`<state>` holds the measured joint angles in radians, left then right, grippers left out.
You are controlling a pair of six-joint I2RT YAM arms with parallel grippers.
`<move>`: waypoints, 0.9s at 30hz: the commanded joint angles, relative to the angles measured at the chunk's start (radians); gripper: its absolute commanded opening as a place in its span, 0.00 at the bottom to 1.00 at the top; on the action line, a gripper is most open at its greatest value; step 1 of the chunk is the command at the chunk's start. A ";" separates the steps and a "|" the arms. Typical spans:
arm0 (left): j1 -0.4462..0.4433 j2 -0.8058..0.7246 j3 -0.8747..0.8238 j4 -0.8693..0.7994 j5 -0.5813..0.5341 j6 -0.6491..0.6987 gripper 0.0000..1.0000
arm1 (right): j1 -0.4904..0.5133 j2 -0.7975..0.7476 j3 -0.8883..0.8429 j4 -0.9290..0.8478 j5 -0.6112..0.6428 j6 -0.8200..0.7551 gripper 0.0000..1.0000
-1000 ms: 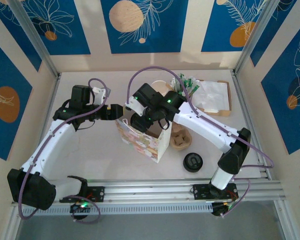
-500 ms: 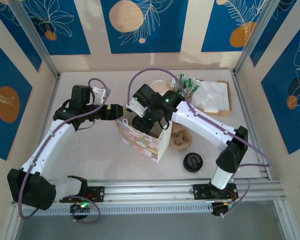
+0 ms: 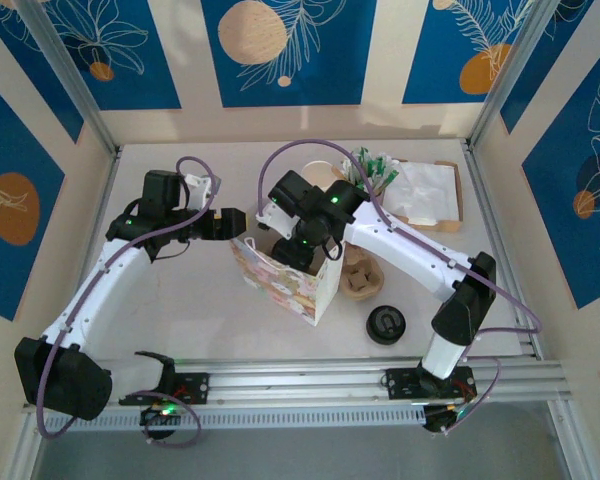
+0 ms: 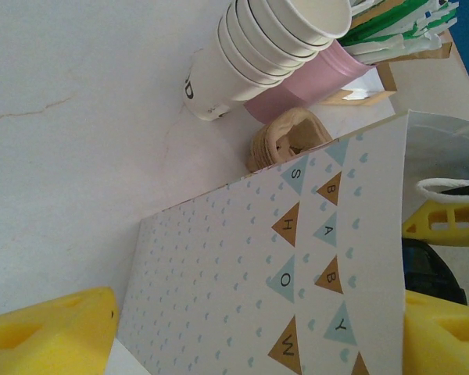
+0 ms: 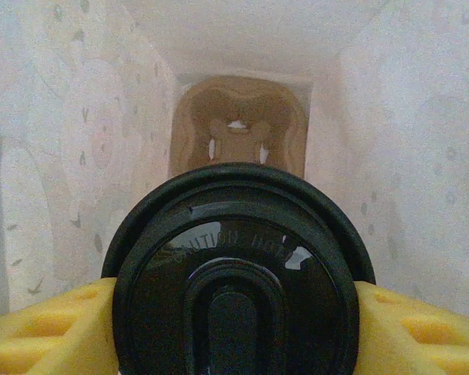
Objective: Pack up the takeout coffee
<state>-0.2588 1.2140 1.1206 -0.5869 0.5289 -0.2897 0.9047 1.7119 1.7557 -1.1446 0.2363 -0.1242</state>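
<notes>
A takeout coffee cup with a black lid (image 5: 234,281) is held between my right gripper's (image 5: 234,332) yellow fingers, which are shut on it. The cup hangs inside the patterned paper bag (image 3: 285,285), above a brown cup carrier (image 5: 238,129) lying on the bag's bottom. From above, the right gripper (image 3: 302,248) is sunk into the bag's mouth. My left gripper (image 3: 235,221) is at the bag's far left corner. In its wrist view the "BABY SHOWER" panel (image 4: 281,266) spans the gap between its fingers (image 4: 47,336), which press on the panel's two edges.
A second brown carrier (image 3: 360,275) lies just right of the bag, and a loose black lid (image 3: 386,323) sits nearer the front edge. Behind the bag are a stack of white cups (image 4: 250,47), a pink holder of green sticks (image 3: 372,165) and a napkin tray (image 3: 425,192).
The right gripper has sunk a little deeper into the bag with the cup. The left arm and the bag have stayed put.
</notes>
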 commanded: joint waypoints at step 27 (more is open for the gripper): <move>-0.013 -0.008 -0.007 -0.010 -0.014 0.004 0.82 | 0.007 0.102 -0.036 -0.028 0.025 0.001 0.51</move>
<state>-0.2588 1.2140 1.1206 -0.5869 0.5224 -0.2897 0.9096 1.7977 1.7386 -1.1587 0.2562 -0.1234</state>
